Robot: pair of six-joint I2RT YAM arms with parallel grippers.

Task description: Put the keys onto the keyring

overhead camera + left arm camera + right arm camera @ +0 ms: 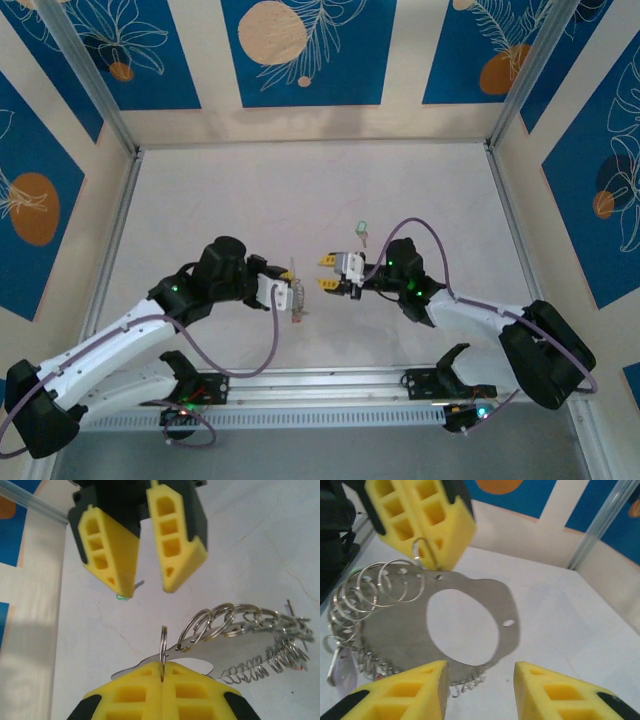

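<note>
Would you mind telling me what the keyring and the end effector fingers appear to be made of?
The keyring looks like flat sheet metal, dull silver with soft reflections; the split rings through its rim holes look like shinier steel wire. The end effector fingers look like matte yellow plastic, possibly printed, with open cells.

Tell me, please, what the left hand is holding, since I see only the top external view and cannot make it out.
Observer: The left hand is shut on one small silvery split ring at the rim of a flat silvery metal keyring plate.
Operator: Thank you. Does the plate carry anything else?
Observer: Many more split rings crowd along its rim.
Operator: Is anything held in the right hand?
Observer: No, it stands open and empty, facing the plate.
</note>
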